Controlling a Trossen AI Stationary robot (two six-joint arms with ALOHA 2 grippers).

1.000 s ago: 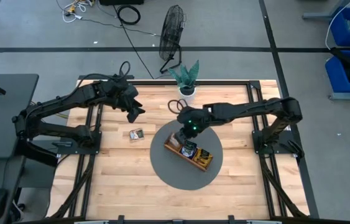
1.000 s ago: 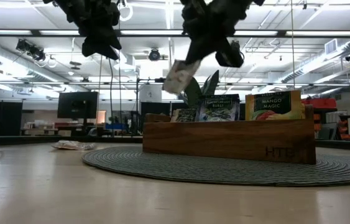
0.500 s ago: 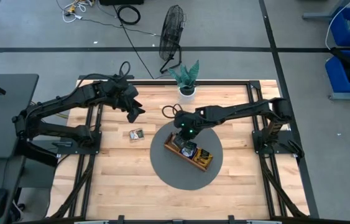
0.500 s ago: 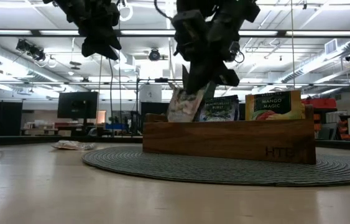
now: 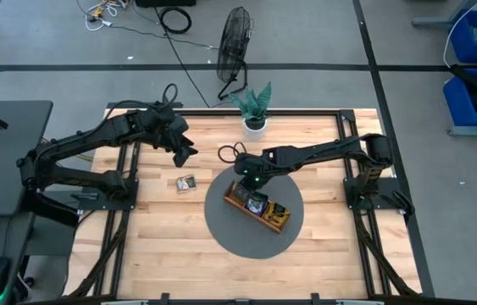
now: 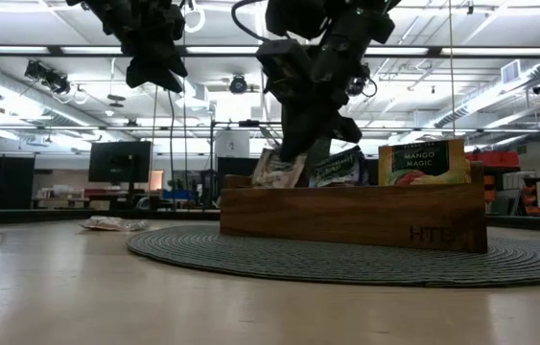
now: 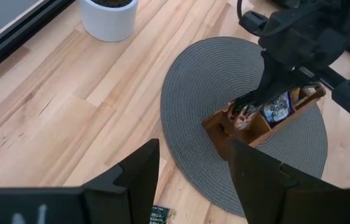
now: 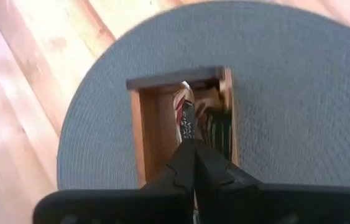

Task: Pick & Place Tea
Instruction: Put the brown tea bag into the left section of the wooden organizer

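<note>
Right gripper (image 8: 188, 144) pinched tight on a pale tea sachet (image 6: 274, 169), pushing it down into the end compartment of the wooden tray (image 6: 351, 217) on the grey mat (image 5: 221, 227). Left gripper (image 5: 184, 155) up over the table, fingers half open, nothing in them. Spare sachet (image 5: 186, 182) lying on the wood below it.
</note>
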